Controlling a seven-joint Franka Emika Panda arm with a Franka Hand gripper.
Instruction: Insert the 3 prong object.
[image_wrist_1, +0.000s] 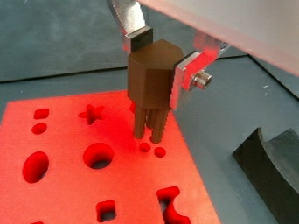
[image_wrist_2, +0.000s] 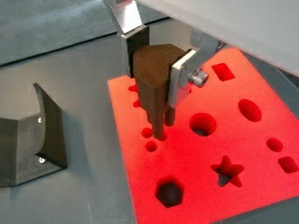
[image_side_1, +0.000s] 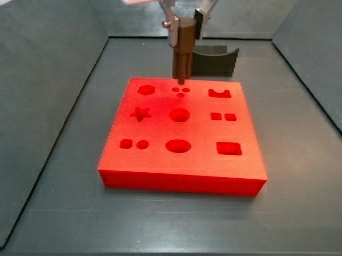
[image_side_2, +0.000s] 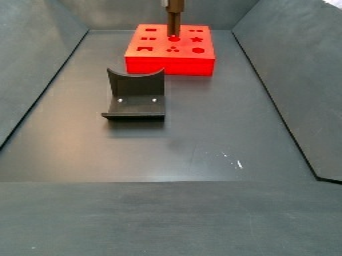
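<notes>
The gripper (image_wrist_1: 160, 54) clamps the 3 prong object (image_wrist_1: 149, 87) upright between its fingers (image_wrist_1: 187, 74). Directly beneath, its rod tips hang just above the small round holes (image_wrist_1: 151, 150) of the red block (image_side_1: 181, 128). Beyond stands the fixture (image_side_1: 214, 60).

Gripper (image_wrist_1: 156, 54) over the red block: silver plate fingers (image_wrist_1: 190, 72) with dark pads, shut around the brown wood-coloured 3 prong object (image_wrist_1: 149, 83), same brown in the other wrist view (image_wrist_2: 158, 74) and in a side view (image_side_1: 183, 45). Directly under the prong tips, bright red block (image_wrist_1: 70, 131), plain, holes reading darker red; also red in both side views (image_side_1: 181, 140) (image_side_2: 171, 62). Beside the gripper, dark grey fixture (image_wrist_2: 30, 144), matt. Floor (image_side_2: 174, 150) dark grey, uniform, with faint pale specks.
</notes>
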